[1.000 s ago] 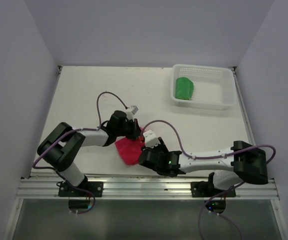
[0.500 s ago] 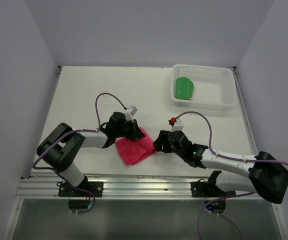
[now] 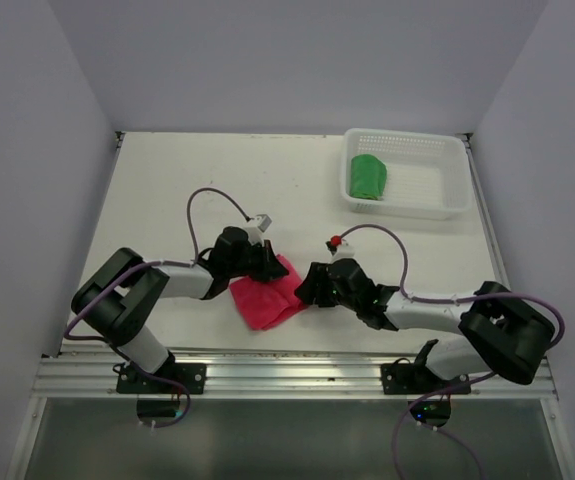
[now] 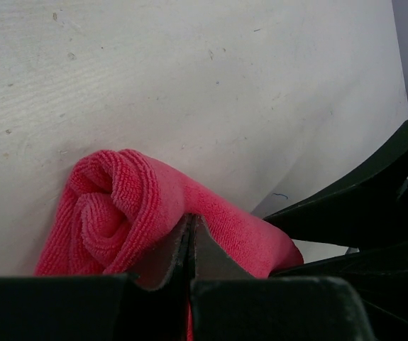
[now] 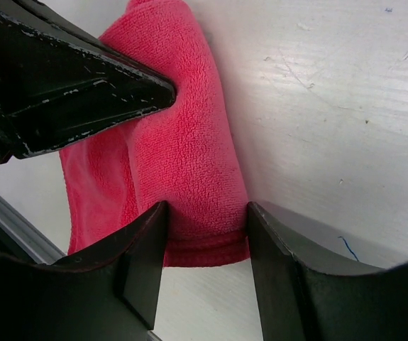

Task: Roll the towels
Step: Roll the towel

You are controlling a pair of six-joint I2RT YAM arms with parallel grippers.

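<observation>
Overhead view: a pink-red cloth towel [image 3: 265, 298], partly rolled, lies on the white bench [image 3: 167, 190] close to the arms' bases. The left hand [image 3: 265, 262] sits on the towel's far edge, and the right hand [image 3: 305, 288] meets its right side. Well beyond the towel, to the far right, a clear plastic mesh basket [image 3: 455, 205] holds a bright green cloth towel [image 3: 369, 177] in a compact bundle.

Left wrist view: the left hand's fingers [image 4: 168, 256] are closed together, tips against the pink-red towel, whose end shows a spiral roll. The right hand's black body sits just right of the towel.

Right wrist view: the right hand's fingers [image 5: 143, 263] stand apart, one on each side of the towel's end, cloth filling the gap. The left hand's black tip rests on the towel's upper left.
</observation>
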